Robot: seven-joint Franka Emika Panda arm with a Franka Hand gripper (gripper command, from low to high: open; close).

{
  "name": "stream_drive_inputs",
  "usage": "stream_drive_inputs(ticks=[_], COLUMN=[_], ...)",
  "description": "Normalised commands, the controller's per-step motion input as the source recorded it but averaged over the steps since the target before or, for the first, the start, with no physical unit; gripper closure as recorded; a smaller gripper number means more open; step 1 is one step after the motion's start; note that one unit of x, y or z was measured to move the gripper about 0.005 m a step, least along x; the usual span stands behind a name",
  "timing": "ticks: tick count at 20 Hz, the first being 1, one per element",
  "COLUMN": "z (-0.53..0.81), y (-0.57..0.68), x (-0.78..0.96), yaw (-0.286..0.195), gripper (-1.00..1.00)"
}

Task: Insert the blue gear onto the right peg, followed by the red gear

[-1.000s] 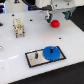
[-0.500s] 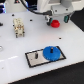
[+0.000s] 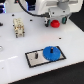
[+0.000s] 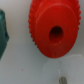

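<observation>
The blue gear (image 3: pixel 50 53) lies flat on the right half of the black-framed grey plate (image 3: pixel 34 62), on the right peg, which shows through its centre hole. The plate's left pin (image 3: pixel 36 56) is bare. The red gear (image 3: pixel 55 22) rests on the white table at the back, partly under the arm. In the wrist view the red gear (image 4: pixel 50 27) fills most of the picture, its centre hole showing. My gripper (image 3: pixel 55 18) hangs directly above it, open, with no finger touching the gear.
A beige block stands at the exterior view's left. A dark green finger pad of my gripper hangs close beside the red gear. The white table's front edge (image 3: pixel 60 75) runs near the plate.
The arm has shifted slightly toward the exterior view's left and lower. The blue gear and plate have not moved.
</observation>
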Motion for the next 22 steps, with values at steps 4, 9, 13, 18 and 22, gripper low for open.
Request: stream_drive_inputs(ticks=[4, 9, 13, 18, 22], z=[-0.1, -0.11, -0.05, 0.34, 0.55], y=[0.02, -0.01, -0.02, 0.03, 0.02], x=[-0.17, -0.15, -0.09, 0.04, 0.25], yaw=[0.0, 0.0, 0.0, 0.0, 0.0], gripper=[1.0, 1.0, 1.0, 1.0, 1.0])
